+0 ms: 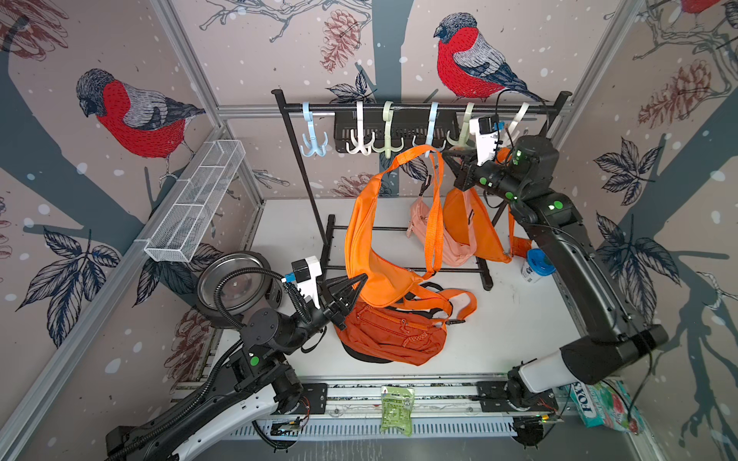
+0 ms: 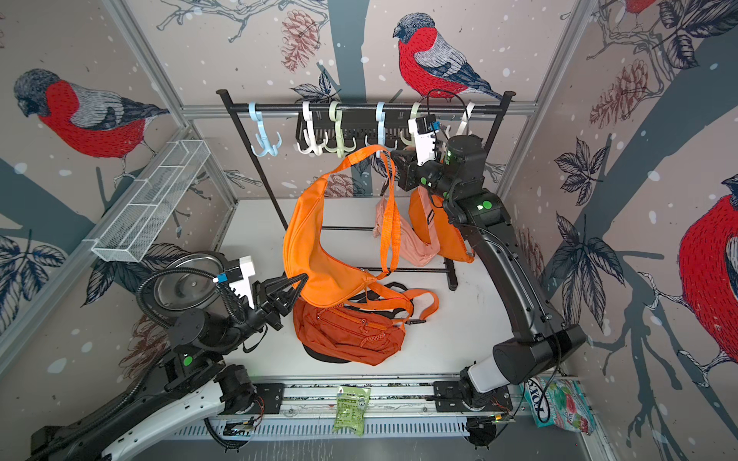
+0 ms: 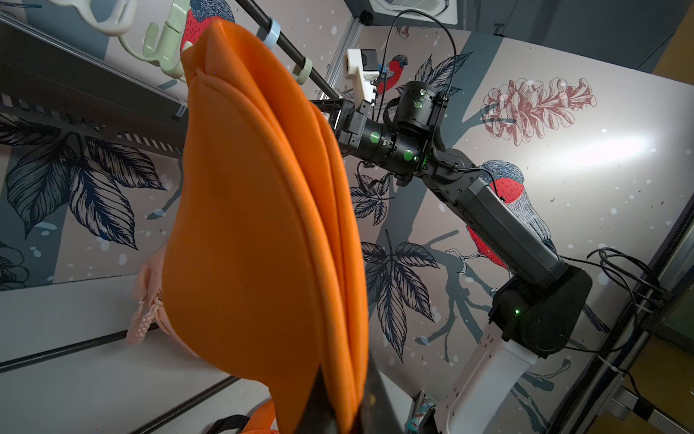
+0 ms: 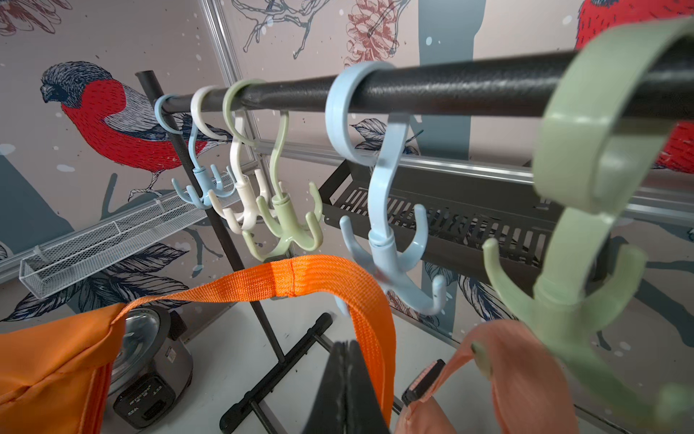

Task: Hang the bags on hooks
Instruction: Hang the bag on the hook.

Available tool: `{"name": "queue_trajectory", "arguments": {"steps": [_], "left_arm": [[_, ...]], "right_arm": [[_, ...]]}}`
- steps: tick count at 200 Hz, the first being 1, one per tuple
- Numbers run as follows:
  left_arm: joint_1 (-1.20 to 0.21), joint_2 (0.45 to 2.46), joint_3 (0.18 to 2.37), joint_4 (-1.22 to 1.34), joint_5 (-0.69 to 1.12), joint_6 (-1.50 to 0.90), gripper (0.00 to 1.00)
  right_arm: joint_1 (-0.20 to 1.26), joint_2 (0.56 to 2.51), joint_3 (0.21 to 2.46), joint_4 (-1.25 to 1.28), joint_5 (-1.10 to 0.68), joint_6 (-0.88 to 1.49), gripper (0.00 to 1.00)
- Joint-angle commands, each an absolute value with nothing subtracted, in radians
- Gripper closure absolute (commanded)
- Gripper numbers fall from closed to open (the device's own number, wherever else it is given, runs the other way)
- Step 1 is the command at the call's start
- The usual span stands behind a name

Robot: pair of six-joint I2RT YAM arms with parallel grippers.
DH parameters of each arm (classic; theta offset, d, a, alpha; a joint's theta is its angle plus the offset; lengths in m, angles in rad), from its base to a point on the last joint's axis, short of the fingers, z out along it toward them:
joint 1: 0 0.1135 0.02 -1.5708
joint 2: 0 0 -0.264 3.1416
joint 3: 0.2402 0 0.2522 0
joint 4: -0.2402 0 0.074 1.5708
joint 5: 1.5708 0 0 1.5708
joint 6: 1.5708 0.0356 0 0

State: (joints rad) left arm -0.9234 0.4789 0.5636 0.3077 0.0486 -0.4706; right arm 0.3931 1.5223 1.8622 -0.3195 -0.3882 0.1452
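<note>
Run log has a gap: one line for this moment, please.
left claw: shut on orange bag | right claw: shut beside strap, grip unclear | strap at blue hook, hooking unclear

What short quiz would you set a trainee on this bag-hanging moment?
1. True or false: the left pincer is shut on the body of the bright orange bag.
2. How many hooks hang on the rail? A four, B six, C eight.
3. What lies on the table beneath the bright orange bag?
Key: 1 true; 2 B; 3 a darker orange bag.
</note>
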Motion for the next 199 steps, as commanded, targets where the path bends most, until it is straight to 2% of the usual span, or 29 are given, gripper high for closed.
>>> {"name": "queue_trajectory", "arguments": {"steps": [1,94,168,188,199], "left_arm": [[-0.924,0.479,0.568,0.357,0.041,-0.477,1.00],[-0.923,0.479,0.560,0.353,0.041,-0.484,1.00],[-0.924,0.459,0.492,0.354,0.028,-0.523,1.00],[-0.923,0.472,0.468,0.351,0.022,-0.537,1.00],[-0.923,0.489,0.450,0.360,0.024,-0.552,1.00]], "right_arm": [[0.396,1.555,1.895,-0.313,-0.402,0.144,0.94],[0.417,1.692,2.034,-0.317,-0.335,0.160,0.95],[0.436,1.644,1.955,-0.308,-0.270,0.136,0.95],[0.457,1.589,1.923,-0.305,-0.188,0.125,0.87],[0.467,1.544,1.882,-0.284,-0.151,0.124,0.77]]}}
